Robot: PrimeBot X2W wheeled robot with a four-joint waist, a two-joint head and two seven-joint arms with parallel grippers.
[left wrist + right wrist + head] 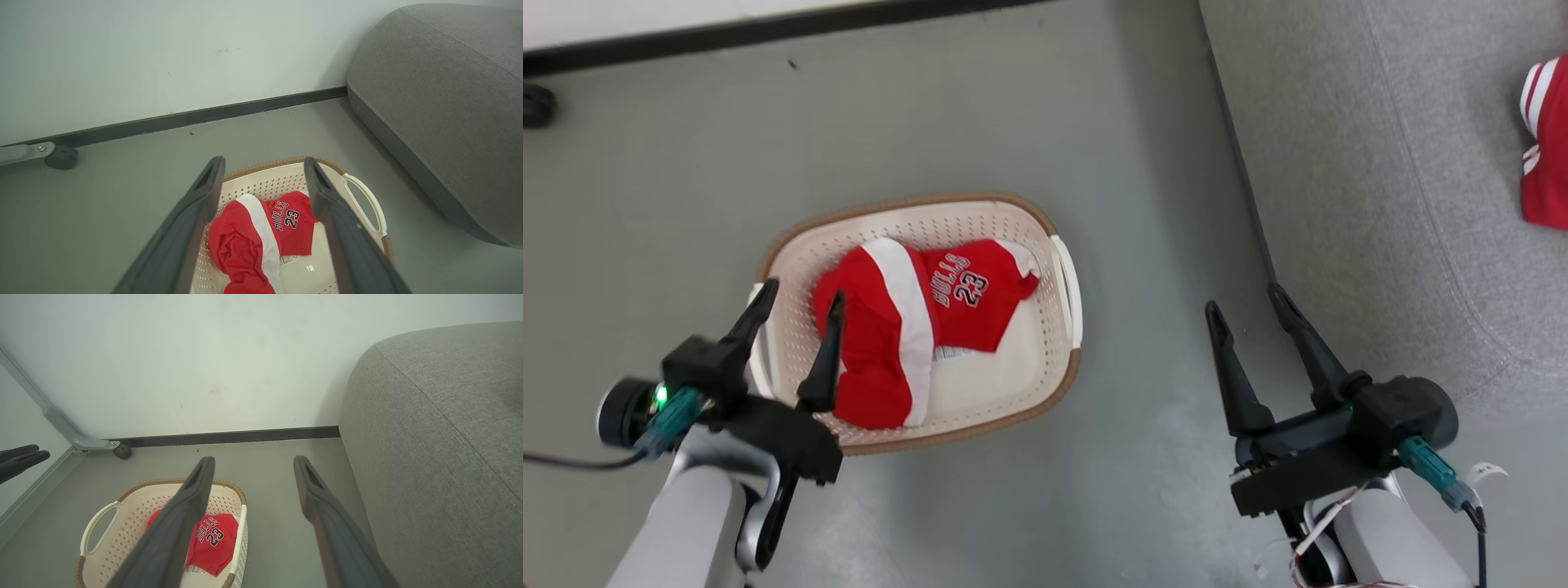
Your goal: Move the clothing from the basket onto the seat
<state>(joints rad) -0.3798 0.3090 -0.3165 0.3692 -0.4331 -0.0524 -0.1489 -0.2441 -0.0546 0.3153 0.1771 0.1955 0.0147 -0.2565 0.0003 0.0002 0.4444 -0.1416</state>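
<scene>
On the floor, clothing lies in the basket

Left gripper hangs with jaws spread over the basket's near-left side, one finger above the rim and the other above the red-and-white heap inside. A "BULLS 23" jersey lies just right of that finger. Right gripper, spread wide and empty too, hovers over bare floor between basket and seat. Another red garment lies on the seat, far right.

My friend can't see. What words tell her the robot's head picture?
Red clothing lies in a cream basket on the floor, the left gripper over it, jaws open. The right gripper, also open, hangs beside the grey seat, which holds another red garment.
</scene>
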